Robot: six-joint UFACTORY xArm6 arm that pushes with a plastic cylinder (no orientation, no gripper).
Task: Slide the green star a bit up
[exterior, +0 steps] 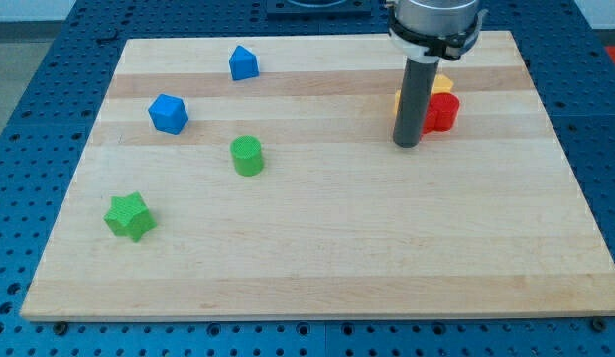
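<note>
Sitting near the board's (pixel 317 268) left edge, green star (pixel 127 216) lies far from my tip (pixel 406 145).

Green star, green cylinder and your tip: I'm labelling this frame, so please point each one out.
green star (pixel 127 215), camera view, middle of its top face.
green cylinder (pixel 247 154), camera view, middle of the block.
my tip (pixel 406 145), camera view, rod's very end, far right of both.

Rod hides part of two blocks; arm cut off at the top

The dark rod (pixel 415 99) covers the left side of the red block (pixel 442 112) and most of the yellow block (pixel 441 83) behind it, so neither shape can be made out. The arm's metal collar (pixel 434 20) runs off the view's top.
</note>
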